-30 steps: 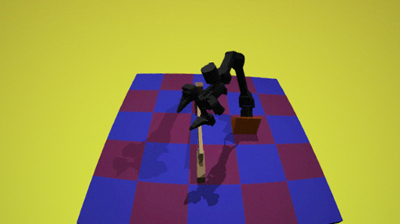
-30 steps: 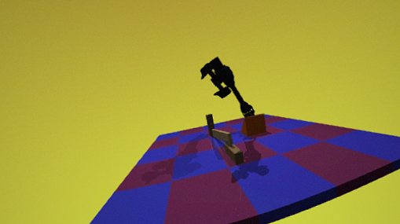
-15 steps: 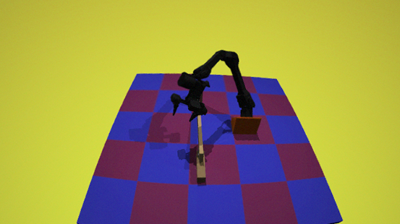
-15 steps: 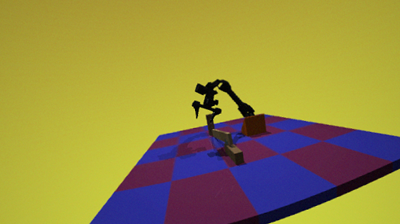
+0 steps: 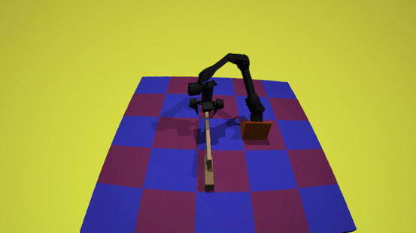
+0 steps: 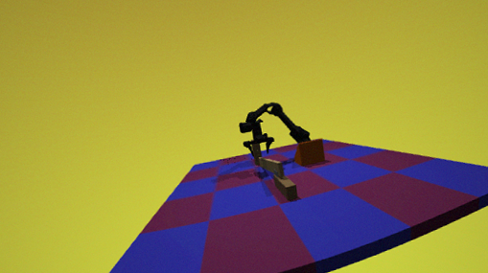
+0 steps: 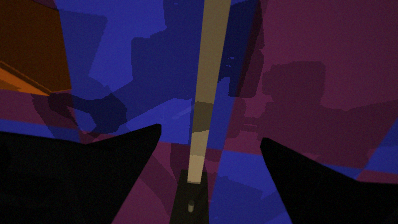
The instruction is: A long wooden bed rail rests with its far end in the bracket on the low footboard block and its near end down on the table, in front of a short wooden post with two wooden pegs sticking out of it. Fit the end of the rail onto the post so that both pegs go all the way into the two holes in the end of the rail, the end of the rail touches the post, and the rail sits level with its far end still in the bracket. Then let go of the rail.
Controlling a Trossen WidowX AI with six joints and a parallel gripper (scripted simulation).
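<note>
The long pale wooden rail (image 5: 208, 135) (image 6: 272, 165) (image 7: 210, 60) runs from the footboard block (image 5: 208, 178) (image 6: 286, 187) toward the post (image 6: 257, 151) (image 7: 181, 200). Its far end sits at the block's bracket. In the wrist view its near end shows in front of the dark post face, with one peg (image 7: 191, 206) visible beyond that end; the other peg cannot be made out. My gripper (image 5: 206, 113) (image 6: 260, 153) (image 7: 210, 135) is open and empty, pointing down above the near part of the rail, one finger to each side of it in the wrist view. In the top view the gripper hides the post.
An orange block (image 5: 256, 130) (image 6: 311, 152) (image 7: 30, 45) stands at the arm's base, to the right of the rail in the top and exterior views. The arm arches over from there. The checkered table (image 5: 225, 221) (image 6: 250, 242) ends behind the post. Arm shadows fall across the rail and table.
</note>
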